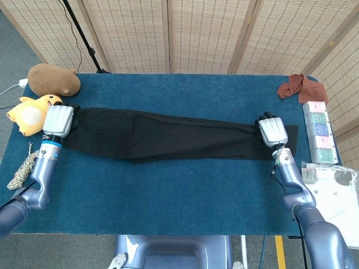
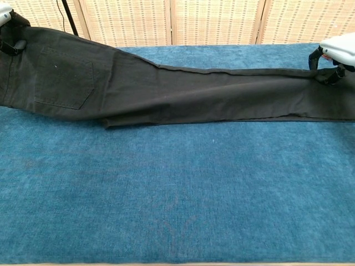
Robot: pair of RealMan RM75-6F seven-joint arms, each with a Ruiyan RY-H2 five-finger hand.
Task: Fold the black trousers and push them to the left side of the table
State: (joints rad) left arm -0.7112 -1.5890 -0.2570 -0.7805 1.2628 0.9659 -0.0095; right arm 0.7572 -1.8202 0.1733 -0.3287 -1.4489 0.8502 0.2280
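The black trousers [image 1: 162,137] [image 2: 166,91] stretch across the blue table, folded lengthwise, waist at the left and leg ends at the right. My left hand [image 1: 58,121] grips the waist end, which is lifted a little above the cloth; only its edge [image 2: 6,22] shows in the chest view. My right hand [image 1: 272,132] [image 2: 334,52] grips the leg ends at the right. A back pocket [image 2: 64,83] faces up near the waist.
A brown plush [image 1: 53,79] and a yellow duck plush [image 1: 33,112] sit at the table's far left, close to my left hand. A rust cloth [image 1: 296,87] and a box of pastel packs [image 1: 318,131] lie at the right edge. A rope piece [image 1: 19,171] lies at the left edge.
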